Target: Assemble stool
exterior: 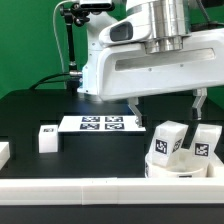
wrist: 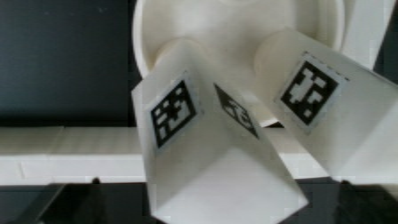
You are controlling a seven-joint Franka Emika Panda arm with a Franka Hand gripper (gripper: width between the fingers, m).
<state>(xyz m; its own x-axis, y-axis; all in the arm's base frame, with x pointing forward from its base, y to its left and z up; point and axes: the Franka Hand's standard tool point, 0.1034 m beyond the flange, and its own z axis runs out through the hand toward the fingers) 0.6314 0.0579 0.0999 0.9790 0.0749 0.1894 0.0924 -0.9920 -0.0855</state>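
The round white seat lies at the exterior view's right, near the front rail. Two tagged white block legs stand on it, one left of the other. A third leg lies alone on the black table to the left. My gripper hangs open just above and behind the two standing legs, its fingers wide apart. In the wrist view the nearer leg fills the space between the open gripper, not pinched. The second leg stands to its right, and the seat lies beneath them.
The marker board lies flat in the table's middle. A long white border rail runs along the front and also shows in the wrist view. A white piece sits at the far left edge. A black stand rises behind.
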